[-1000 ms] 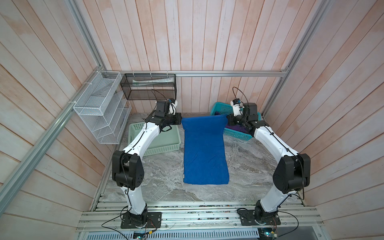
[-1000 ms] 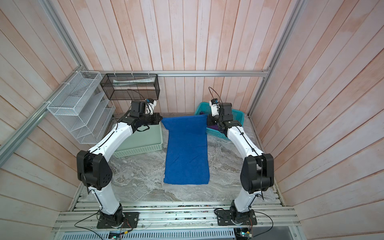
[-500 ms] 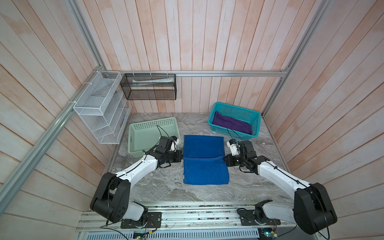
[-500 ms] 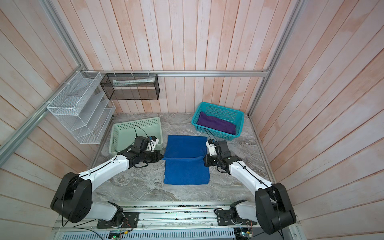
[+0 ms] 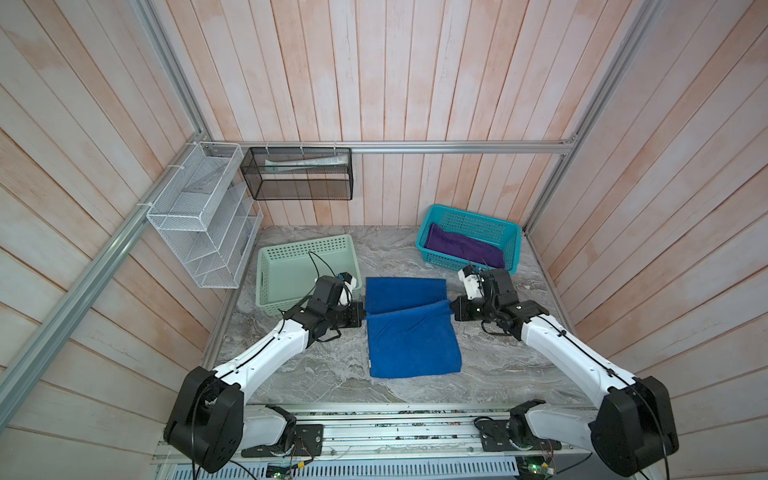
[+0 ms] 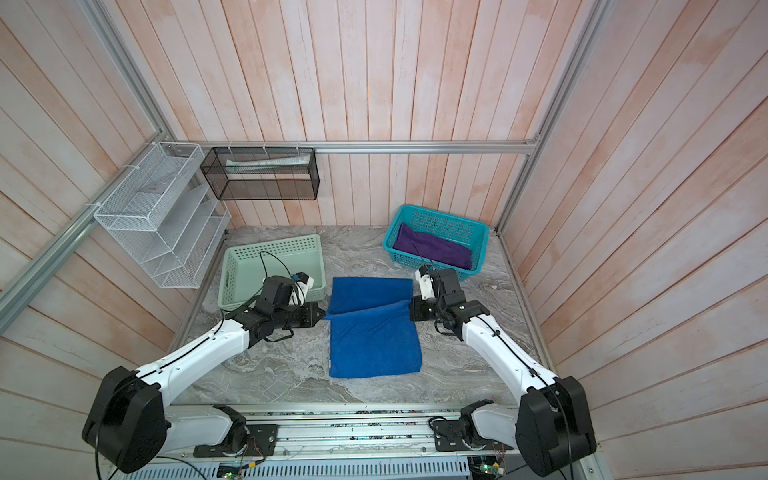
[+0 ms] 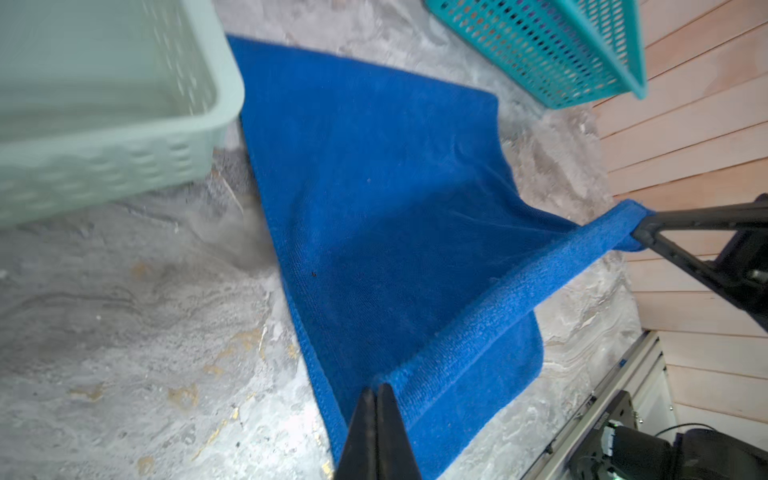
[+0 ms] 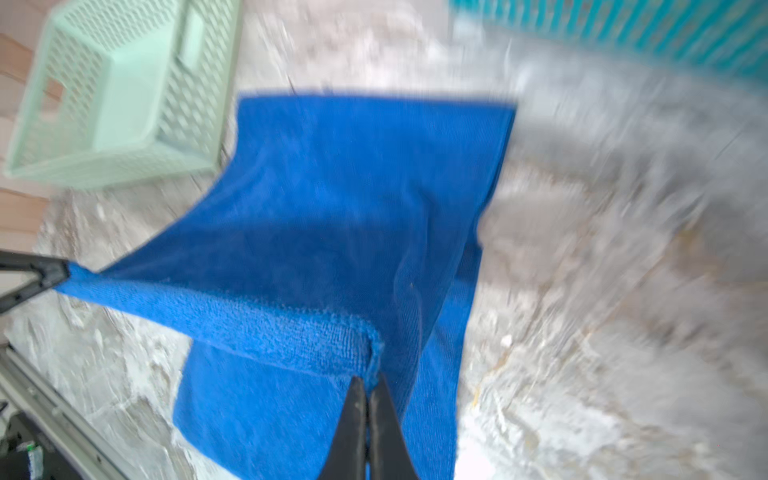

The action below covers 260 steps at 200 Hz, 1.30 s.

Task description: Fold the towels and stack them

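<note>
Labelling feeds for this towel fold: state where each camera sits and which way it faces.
Top views: high above the table's front, looking down toward the back wall; both arms show whole, left gripper and right gripper pinching the blue towel.
Left wrist: facing along its shut jaws across the towel toward the teal basket; right gripper's tip shows.
Right wrist: facing along its shut jaws toward the mint basket; left gripper's tip shows.
Both wrist views share the towel's lifted edge, stretched between the grippers.

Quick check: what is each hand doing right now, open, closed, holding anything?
Left hand: closed, pinching one corner of the blue towel.
Right hand: closed, pinching the opposite corner of the same edge.
</note>
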Motion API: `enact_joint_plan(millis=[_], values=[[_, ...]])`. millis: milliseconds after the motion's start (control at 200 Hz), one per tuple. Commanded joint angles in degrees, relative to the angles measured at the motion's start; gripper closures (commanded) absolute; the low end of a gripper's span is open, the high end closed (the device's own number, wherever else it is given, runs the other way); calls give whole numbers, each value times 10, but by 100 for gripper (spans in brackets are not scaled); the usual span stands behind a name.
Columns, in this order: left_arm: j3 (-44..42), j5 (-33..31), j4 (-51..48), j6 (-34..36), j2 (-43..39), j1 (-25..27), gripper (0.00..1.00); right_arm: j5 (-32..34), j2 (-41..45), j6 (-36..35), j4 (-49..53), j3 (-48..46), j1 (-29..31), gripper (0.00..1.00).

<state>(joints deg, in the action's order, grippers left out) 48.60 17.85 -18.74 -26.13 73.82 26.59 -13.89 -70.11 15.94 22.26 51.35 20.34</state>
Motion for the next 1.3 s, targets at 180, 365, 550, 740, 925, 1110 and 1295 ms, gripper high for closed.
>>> enact_joint_plan(millis=[180,365,550,740,925,1110,1295], values=[[-33,-27,-22,-28,-55,52,100,38,56,-9,79,-4,-9,100],[-137,-19,33,-73,-47,73,100,-53,59,64,32,-121,-9,100],[-199,8,92,-97,-11,77,100,-94,57,150,-61,-227,19,100],[-203,-4,87,-85,9,77,100,-77,49,198,-97,-267,62,100],[-169,-28,43,-46,10,67,100,-64,50,238,-124,-292,98,100],[-123,-36,-10,-23,-8,65,100,-18,77,218,-66,-247,103,100],[-82,-37,-67,-27,-63,72,100,25,105,151,37,-158,62,100]])
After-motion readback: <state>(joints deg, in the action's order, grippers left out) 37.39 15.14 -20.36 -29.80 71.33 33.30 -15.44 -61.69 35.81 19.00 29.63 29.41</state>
